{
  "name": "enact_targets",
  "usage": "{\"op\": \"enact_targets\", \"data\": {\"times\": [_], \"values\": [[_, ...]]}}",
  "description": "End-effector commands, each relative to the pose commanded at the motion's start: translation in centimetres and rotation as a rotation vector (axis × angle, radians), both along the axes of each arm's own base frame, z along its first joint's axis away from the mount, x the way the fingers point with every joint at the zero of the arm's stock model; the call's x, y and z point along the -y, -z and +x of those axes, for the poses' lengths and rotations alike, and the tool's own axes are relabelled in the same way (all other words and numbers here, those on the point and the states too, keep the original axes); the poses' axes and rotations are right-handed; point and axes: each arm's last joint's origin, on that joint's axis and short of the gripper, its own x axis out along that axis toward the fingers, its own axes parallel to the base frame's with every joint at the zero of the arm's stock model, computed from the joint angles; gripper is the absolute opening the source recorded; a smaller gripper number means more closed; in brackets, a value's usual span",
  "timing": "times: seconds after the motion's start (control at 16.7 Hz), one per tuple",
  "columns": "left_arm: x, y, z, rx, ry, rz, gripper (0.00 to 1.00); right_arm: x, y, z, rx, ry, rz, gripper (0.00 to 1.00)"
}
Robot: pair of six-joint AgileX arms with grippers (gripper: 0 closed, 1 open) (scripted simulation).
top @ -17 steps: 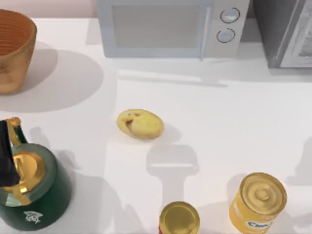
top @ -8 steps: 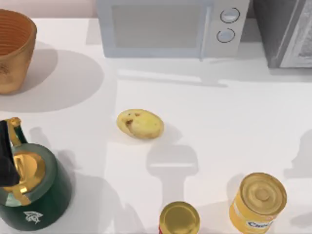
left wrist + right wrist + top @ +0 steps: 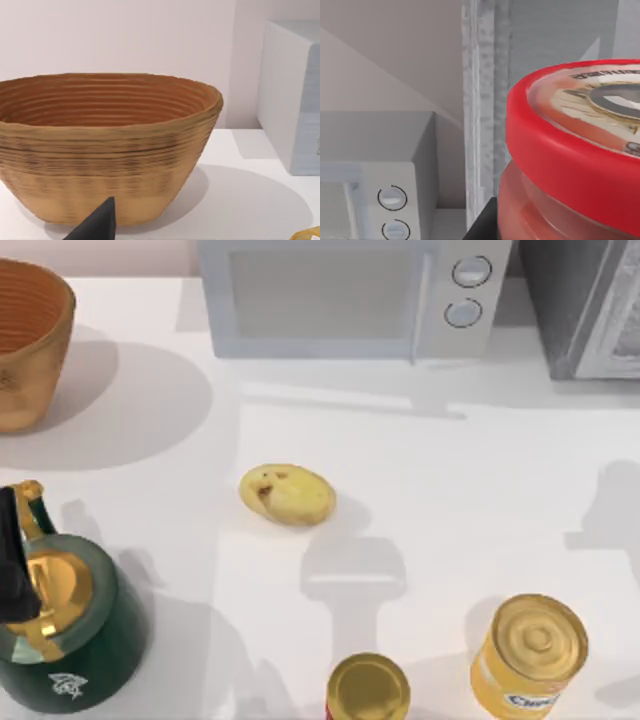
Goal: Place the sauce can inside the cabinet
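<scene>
While the sauce can (image 3: 580, 165) is sitting large and close in the right wrist view, its red rim and silver-grey printed top are tilting toward that camera, but its long axis is running roughly upright, across the right tool's line of sight. Judging by its look, it is handling as a stiff, light, smooth-walled tin, likely slippery, best pinched across the straight side below the rim. It appears to be carried by the right tool, though I cannot tell how the fingers are standing. Beyond it, the cabinet's pale frame is rising beside the microwave (image 3: 375, 200). On the worktop (image 3: 450, 490) the left tool (image 3: 97, 225) is idling near the basket (image 3: 100, 150); its state I cannot tell.
</scene>
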Motion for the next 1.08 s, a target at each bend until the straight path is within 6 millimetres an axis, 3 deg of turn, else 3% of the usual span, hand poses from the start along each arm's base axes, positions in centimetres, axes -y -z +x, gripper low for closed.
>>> {"op": "enact_targets", "data": {"times": [0.3,1.08], "values": [[0.0,0.0,0.0,0.0,0.0,0.0,1.0,-0.3,-5.7,1.4,0.002,0.017,-0.006,0.0],[0.0,0.0,0.0,0.0,0.0,0.0,1.0,-2.2,-17.8,7.4,-0.002,0.008,0.005,0.0]]}}
